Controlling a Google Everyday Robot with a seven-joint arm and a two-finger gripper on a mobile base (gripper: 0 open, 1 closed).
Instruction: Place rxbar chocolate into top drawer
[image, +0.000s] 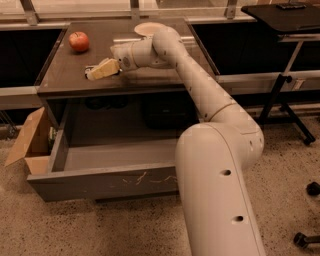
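So here's where I'm at: the gripper (103, 69) is down low on the tabletop (65, 82), pointing off to the camera's left. The rxbar chocolate (90, 71) sits right at its tip, just a dark sliver with a pale end poking out past the left of the gripper. Honestly I can't tell whether the gripper is clenched on the bar or released around it, since it covers most of the wrapper. For the same reason I can't call the bar's long axis. My guess is it runs roughly in line with the gripper. The red apple (79, 41) is beyond the gripper and a bit further left, well apart from it, so no worries there. The arm comes up from the base in the foreground, bends at the elbow, and the forearm stretches out nearly level across the table to the wrist. The top drawer (100, 184) is pulled open, below the gripper and nearer the camera. The next move has to close the gripper on the bar, if it isn't closed already, then bring it back over the table edge and down. The cardboard box (29, 142) is just beside the drawer's left end.
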